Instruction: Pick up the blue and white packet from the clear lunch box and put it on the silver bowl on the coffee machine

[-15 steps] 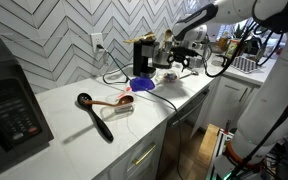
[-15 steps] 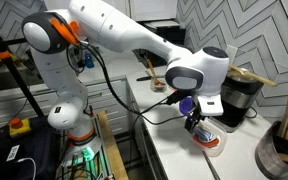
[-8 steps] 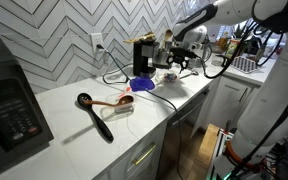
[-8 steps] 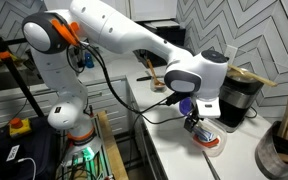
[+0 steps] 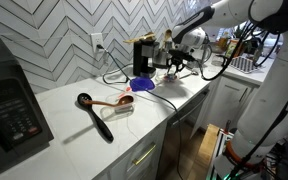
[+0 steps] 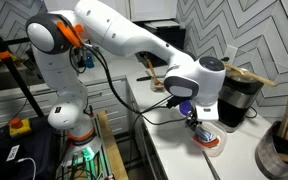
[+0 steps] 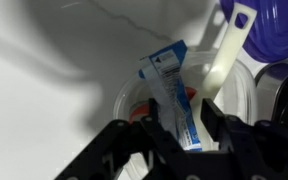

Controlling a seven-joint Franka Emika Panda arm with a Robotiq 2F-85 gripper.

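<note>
The blue and white packet point(image 7: 172, 92) stands tilted inside the clear lunch box point(image 7: 124, 100) on the white counter. My gripper point(image 7: 181, 128) reaches down into the box, one finger on each side of the packet. The jaws are partly closed, and a gap still shows between the packet and the right-hand finger point(image 7: 212, 120). In both exterior views the gripper point(image 5: 176, 66) point(image 6: 200, 126) hangs low over the lunch box point(image 5: 170, 76) point(image 6: 213, 143). The black coffee machine point(image 5: 144, 57) point(image 6: 240, 96) stands just behind, with the silver bowl point(image 5: 142, 41) on top.
A blue bowl point(image 5: 141, 84) point(image 7: 276, 30) sits beside the lunch box, and a white utensil point(image 7: 224, 60) leans across the box. Farther along lie a clear dish with a brown spoon point(image 5: 120, 103), a black ladle point(image 5: 96, 113) and a black keypad appliance point(image 5: 9, 105). A utensil crock point(image 6: 284, 145) stands near.
The gripper has sunk a little toward the lunch box, and its jaws have narrowed from wide open to partly closed around the packet.
</note>
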